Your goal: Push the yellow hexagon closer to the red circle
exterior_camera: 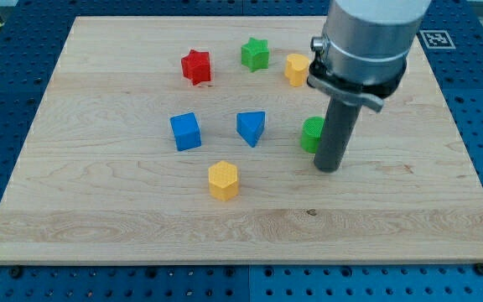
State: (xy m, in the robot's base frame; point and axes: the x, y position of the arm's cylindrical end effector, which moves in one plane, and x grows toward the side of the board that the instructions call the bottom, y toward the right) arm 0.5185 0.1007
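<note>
Yellow hexagon [223, 179] sits low on the board [99, 226], below and between the blue cube [185, 132] and blue triangle [251, 127]. No red circle is visible; the only red block showing is a red star [196, 66] toward the view's top. The circle may hide behind the arm, cannot tell.

My tip [329, 168] rests on the wood well to the hexagon's right, just beside a green block [312, 134] it partly covers. No jaws on this rig: a bare rod, holding nothing.

Hexagon looks small, rigid, light; likely slides easily on smooth wood. Flat faces suit a square push through centre; an off-centre contact would probably spin it.

Another yellow block [297, 69] lies near the arm's collar.
</note>
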